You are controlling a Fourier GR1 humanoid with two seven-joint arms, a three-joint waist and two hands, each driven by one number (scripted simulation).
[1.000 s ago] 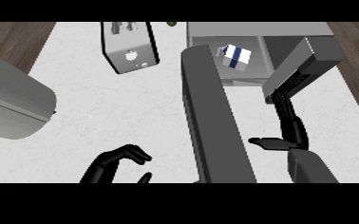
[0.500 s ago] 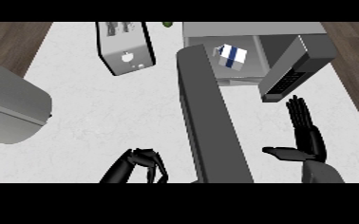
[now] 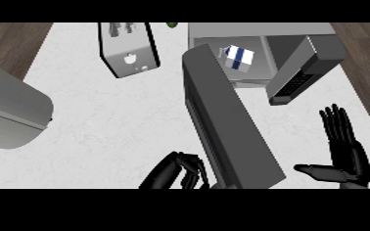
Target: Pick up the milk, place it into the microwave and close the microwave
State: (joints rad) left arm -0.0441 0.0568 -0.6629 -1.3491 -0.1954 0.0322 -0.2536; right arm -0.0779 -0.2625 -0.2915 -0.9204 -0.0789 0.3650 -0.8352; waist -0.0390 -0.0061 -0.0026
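Head view, left to right. Grey rounded appliance (image 3: pixel 18 110) at the 9 o'clock edge of the white counter (image 3: pixel 108 112), partly cut off by the frame. Toaster (image 3: pixel 128 49) at about 11 o'clock, slots on top, standing on the counter well apart from the grey appliance. Small green object (image 3: pixel 173 24) at 12 o'clock near the counter's back edge, too small to identify.

Left hand (image 3: pixel 177 172) at 6 o'clock, low in frame, just left of the microwave door (image 3: pixel 227 122). Fingers curled in, nothing visible inside them. Can't tell if it touches the door.

Door is swung open, running as a long grey slab from about 12 o'clock down to 6 o'clock through the middle of the view.

Microwave (image 3: pixel 267 34) at 1 o'clock, cavity open. Milk (image 3: pixel 237 57), a white carton with a blue stripe, sits inside the cavity near its left side, just right of the door's hinge end. Neither hand is on it.

Control panel (image 3: pixel 300 76) with a dark keypad at 2 o'clock, right of the cavity.

Right hand (image 3: pixel 339 151) at 4 o'clock, fingers straight and pointing up the frame, thumb stuck out to the left, holding nothing. It is over the counter right of the door, apart from both door and panel.
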